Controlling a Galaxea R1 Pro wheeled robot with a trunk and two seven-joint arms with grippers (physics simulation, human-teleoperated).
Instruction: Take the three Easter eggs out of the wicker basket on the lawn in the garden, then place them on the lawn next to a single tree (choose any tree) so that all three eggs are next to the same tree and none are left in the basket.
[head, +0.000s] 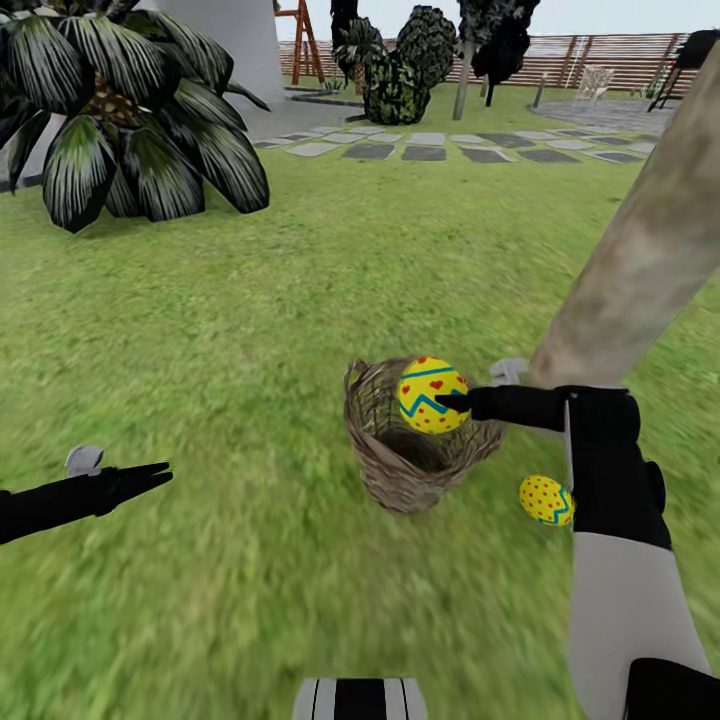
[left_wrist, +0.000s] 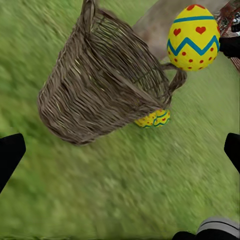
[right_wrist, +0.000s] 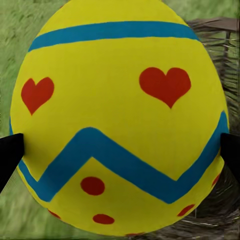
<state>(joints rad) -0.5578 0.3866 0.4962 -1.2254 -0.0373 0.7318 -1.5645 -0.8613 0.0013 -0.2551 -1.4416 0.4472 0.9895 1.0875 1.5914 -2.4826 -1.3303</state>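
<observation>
The wicker basket (head: 410, 455) stands on the lawn (head: 250, 330) at the foot of the bare tree trunk (head: 640, 250). My right gripper (head: 452, 403) is shut on one Easter egg (head: 430, 393), yellow with red hearts and a blue zigzag, and holds it just above the basket's rim. In the right wrist view this egg (right_wrist: 120, 120) sits between the two fingertips (right_wrist: 9, 157). A second egg (head: 546, 500) lies on the grass right of the basket, in front of the trunk, beside my right forearm. The third egg shows beside it in the left wrist view. My left gripper (head: 150, 472) hangs open left of the basket (left_wrist: 100, 90), empty.
A dark leafy palm (head: 130, 110) stands at the back left. A grey stepping-stone path (head: 450, 150) crosses the far lawn, with shrubs, a wooden playset and a slatted fence (head: 600, 60) behind it. Open grass stretches to the left and in front of the basket.
</observation>
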